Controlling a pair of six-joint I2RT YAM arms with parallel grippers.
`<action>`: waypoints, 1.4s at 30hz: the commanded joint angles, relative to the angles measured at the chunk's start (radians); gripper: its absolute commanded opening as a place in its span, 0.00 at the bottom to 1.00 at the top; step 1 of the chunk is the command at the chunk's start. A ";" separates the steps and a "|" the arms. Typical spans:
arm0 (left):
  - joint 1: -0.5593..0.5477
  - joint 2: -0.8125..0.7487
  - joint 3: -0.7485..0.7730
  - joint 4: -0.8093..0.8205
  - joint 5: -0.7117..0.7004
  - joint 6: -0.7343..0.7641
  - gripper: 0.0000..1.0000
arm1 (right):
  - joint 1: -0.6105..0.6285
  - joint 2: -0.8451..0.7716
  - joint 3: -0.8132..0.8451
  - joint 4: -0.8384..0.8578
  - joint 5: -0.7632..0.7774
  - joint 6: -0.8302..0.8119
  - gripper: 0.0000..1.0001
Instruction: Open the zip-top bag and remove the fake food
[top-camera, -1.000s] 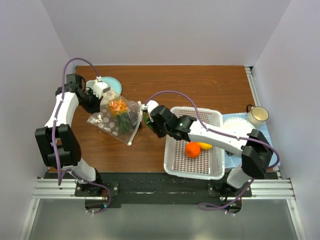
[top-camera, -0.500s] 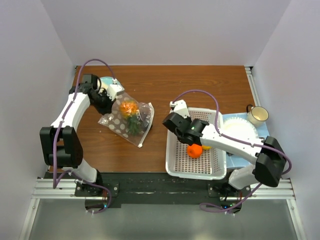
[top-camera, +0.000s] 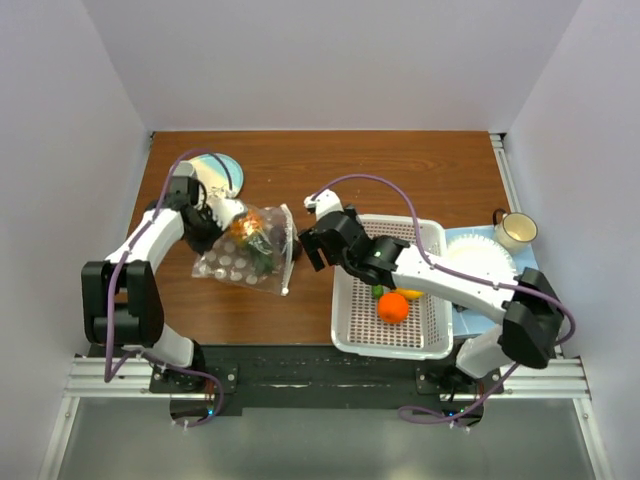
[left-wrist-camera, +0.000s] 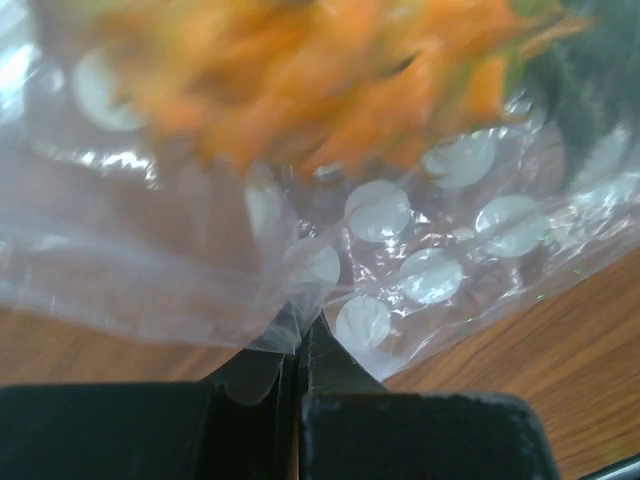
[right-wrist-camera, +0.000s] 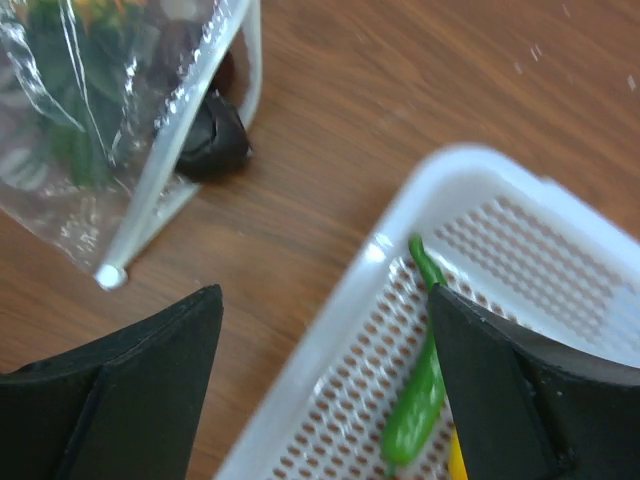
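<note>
1. Black left pincer (left-wrist-camera: 300, 345): its jaws are pressed fully together on a thin fold of clear film. The fold is at the end of the zip-top bag (top-camera: 250, 252) farthest from the opening.
2. Black right pincer (right-wrist-camera: 325, 295): its jaws are spread wide and hold nothing. It hangs over the gap between the bag's mouth and the rim of the white perforated basket (right-wrist-camera: 340, 300).
3. The bag lies on the brown wooden table (top-camera: 400, 170), just left of the basket, with its mouth facing the right pincer. It is crinkled clear plastic printed with white dots.
4. The film looks light, limp and slippery. A pinch on bare film would probably slide off or drag the whole bag. The white zip strip (right-wrist-camera: 190, 160) along the mouth looks stiffer and thicker, so it seems the better place to take hold.
5. A dark piece (right-wrist-camera: 212, 140) of fake food sits right at the mouth, touching the strip. Deeper inside are a blurred orange piece (left-wrist-camera: 300, 90) and some green, which is unclear.
6. These pieces look like small, hard, hollow plastic, light and not fragile. The smooth rounded ones may roll or slip out of a grip, so a hold across the middle seems safest.
7. In the basket lie 3 pieces: a round orange (top-camera: 393, 308), a yellow lemon (top-camera: 410, 293) and a green piece (right-wrist-camera: 415, 400).
</note>
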 joint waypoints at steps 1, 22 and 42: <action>0.007 -0.038 -0.154 0.152 -0.206 0.093 0.00 | 0.003 0.068 0.058 0.206 -0.127 -0.130 0.86; 0.062 0.124 -0.132 0.257 -0.243 0.153 0.00 | 0.002 0.388 0.160 0.479 -0.389 -0.143 0.82; 0.016 0.052 -0.165 0.175 -0.203 0.159 0.00 | -0.005 0.424 0.162 0.541 -0.390 -0.106 0.78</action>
